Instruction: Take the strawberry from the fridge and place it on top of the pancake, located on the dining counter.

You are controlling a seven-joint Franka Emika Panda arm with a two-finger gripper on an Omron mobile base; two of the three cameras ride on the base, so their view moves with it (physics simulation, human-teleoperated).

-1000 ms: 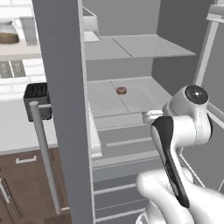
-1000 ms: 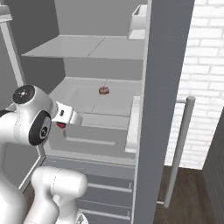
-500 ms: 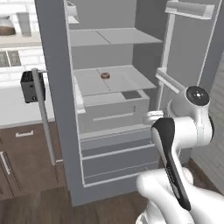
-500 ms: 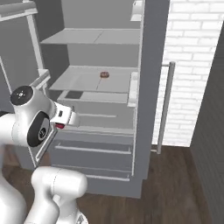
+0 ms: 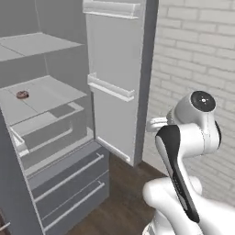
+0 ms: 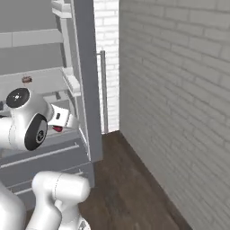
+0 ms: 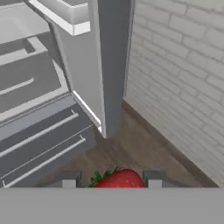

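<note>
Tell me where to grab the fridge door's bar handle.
Take the vertical bar handle at mid-length, closing horizontally across it, approaching from the brick wall, since it stands off that face of the door. The gripper holds the strawberry, so isn't free.

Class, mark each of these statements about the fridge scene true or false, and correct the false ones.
1. The strawberry sits between the gripper fingertips. True.
2. The fridge door is closed. False: it stands open, with shelves and drawers showing.
3. A small brownish ring-shaped item lies on a fridge shelf. True.
4. The wall beside the fridge is wooden panelling. False: it is pale brick.
5. The bottom drawers are pulled out. False: both are pushed in.
</note>
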